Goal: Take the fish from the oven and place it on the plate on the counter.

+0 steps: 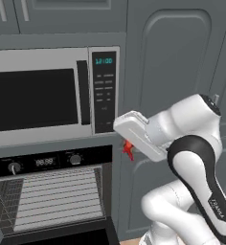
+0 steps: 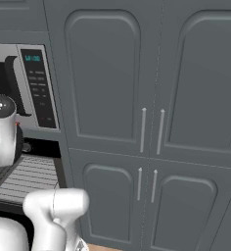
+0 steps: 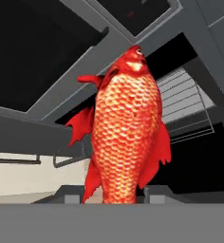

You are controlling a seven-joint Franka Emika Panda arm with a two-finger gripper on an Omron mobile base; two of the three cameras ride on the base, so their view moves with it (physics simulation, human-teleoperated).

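Note:
The fish [image 3: 128,128], bright red-orange with scales, stands between my gripper's [image 3: 115,195] dark fingertips, head pointing away from the hand; the gripper is shut on its tail end. In the left base view the fish [image 1: 128,149] shows as a small red shape under the white hand, in the air just right of the oven [image 1: 52,196]. The oven is open, with its grey interior and wire racks showing under a black knob panel [image 1: 43,161]. The plate and the counter are out of view.
A silver microwave [image 1: 38,95] with a keypad [image 1: 104,91] sits right above the oven. Tall grey cabinet doors [image 2: 151,132] with bar handles stand to the right. The oven's lowered door [image 1: 67,237] juts out at the bottom.

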